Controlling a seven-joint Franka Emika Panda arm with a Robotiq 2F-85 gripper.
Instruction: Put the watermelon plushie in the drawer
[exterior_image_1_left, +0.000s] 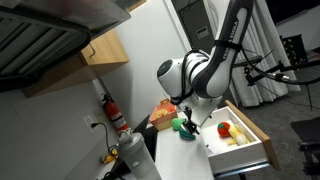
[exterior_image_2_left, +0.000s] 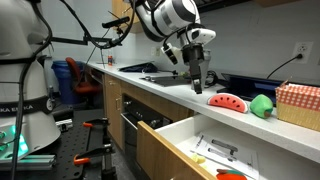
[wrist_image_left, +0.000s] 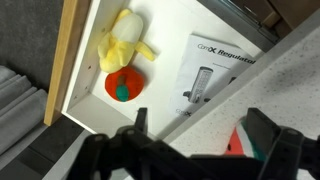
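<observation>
Watermelon plushie (exterior_image_2_left: 228, 101): stands upright on the countertop (exterior_image_2_left: 160, 82), red-pink face turned sideways and green rind along its edge. It is outside the drawer, above its open end.
Same plushie, wrist view (wrist_image_left: 240, 144): only a red and green sliver shows at the bottom edge, on the speckled counter.
Drawer (exterior_image_2_left: 165, 142): pulled out below the counter, with a white interior and a light wood front panel. It also shows in an exterior view (exterior_image_1_left: 256, 128) and in the wrist view (wrist_image_left: 66, 60).
Drawer contents: a yellow banana plushie (wrist_image_left: 125, 45) touches a round red fruit toy (wrist_image_left: 122, 86) near the wood front panel. A printed leaflet (wrist_image_left: 215, 75) lies flat beside them.
Gripper (exterior_image_2_left: 197, 82): points down over the countertop, just beside the plushie and apart from it.
Gripper state: the dark fingers (wrist_image_left: 135, 128) are spread wide in the wrist view, with nothing held between them.
Neighbours on counter: a small green round item (exterior_image_2_left: 263, 104) sits just beside the plushie. Next to that is a red checkered box (exterior_image_2_left: 298, 105).
Wall side: a red fire extinguisher (exterior_image_1_left: 115, 112) hangs under the wood cabinet.
</observation>
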